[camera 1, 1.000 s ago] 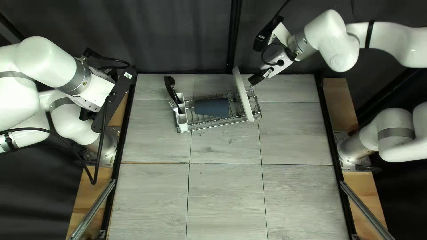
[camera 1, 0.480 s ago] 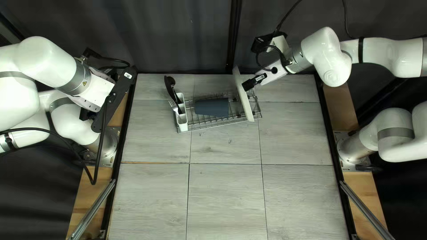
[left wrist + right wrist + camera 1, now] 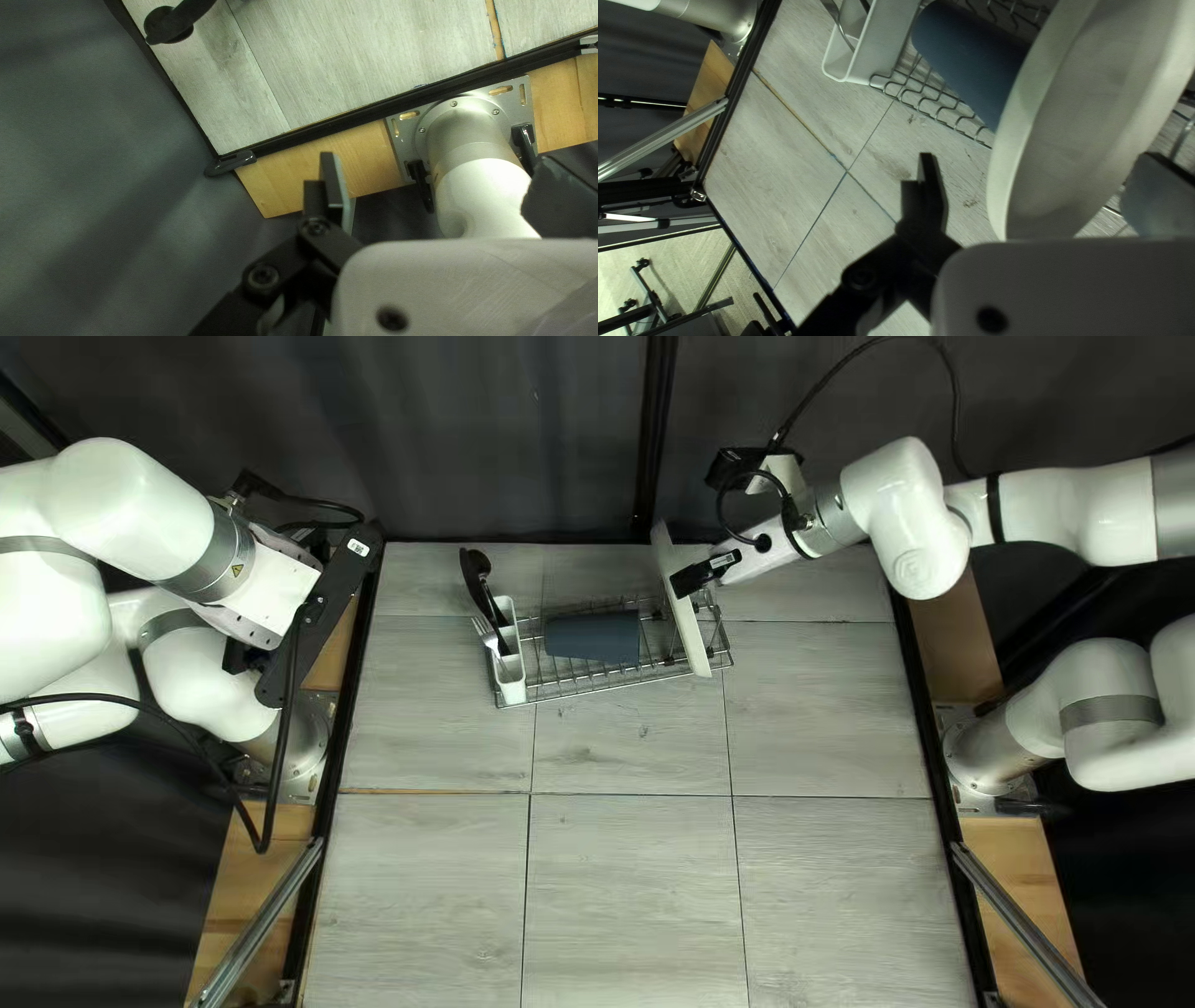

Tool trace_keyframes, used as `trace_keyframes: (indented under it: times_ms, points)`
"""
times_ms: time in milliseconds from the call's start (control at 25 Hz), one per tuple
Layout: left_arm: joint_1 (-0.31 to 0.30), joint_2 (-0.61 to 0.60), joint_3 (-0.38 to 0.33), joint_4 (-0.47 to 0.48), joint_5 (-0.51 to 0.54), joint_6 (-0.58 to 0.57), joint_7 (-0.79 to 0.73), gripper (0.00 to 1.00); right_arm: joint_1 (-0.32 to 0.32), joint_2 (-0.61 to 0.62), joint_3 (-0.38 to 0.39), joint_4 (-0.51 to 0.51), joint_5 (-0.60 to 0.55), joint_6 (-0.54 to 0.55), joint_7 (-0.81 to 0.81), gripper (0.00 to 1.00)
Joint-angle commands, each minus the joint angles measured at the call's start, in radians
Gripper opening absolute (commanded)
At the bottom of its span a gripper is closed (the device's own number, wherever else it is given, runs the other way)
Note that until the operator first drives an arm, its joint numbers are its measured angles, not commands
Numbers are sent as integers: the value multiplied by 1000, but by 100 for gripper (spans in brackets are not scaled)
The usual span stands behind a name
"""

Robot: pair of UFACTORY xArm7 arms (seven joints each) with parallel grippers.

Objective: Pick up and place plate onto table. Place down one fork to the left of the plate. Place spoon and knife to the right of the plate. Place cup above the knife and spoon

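Note:
At the top right of the top left view, my right gripper [image 3: 707,573] is beside the white plate [image 3: 688,612], which stands on edge in the wire rack. In the right wrist view the plate [image 3: 1089,124] reaches between the widely spaced fingers of my right gripper [image 3: 1036,163]; the near finger shows a gap to it. The dark blue cup [image 3: 594,637] lies on its side in the rack. Black utensils [image 3: 477,573] and a silver one [image 3: 487,632] stand in the white holder [image 3: 509,675]. My left gripper [image 3: 321,612] is off the table's left edge, open and empty in its wrist view [image 3: 439,163].
The wire rack [image 3: 585,690] stands near the table's far edge, with the cup close beside the plate. My left arm's base [image 3: 470,124] shows ahead of its gripper, behind the black table rail [image 3: 349,122]. A dark curtain [image 3: 523,436] hangs behind the table.
My right gripper has come down toward the near edge and slightly left, staying beside the plate. My left arm, the plate and the rack have stayed still.

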Motion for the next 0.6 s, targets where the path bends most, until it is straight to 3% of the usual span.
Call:
trace_keyframes:
  times_ms: [40,360,600]
  points:
    - [0,0,0,0,0,0,0,100,53,28,-34,18,60,-30,-53,100]
    - [0,0,0,0,0,0,0,100,78,40,-43,38,81,-51,-78,91]
    - [0,0,0,0,0,0,0,100,131,59,-83,40,147,-82,-142,86]
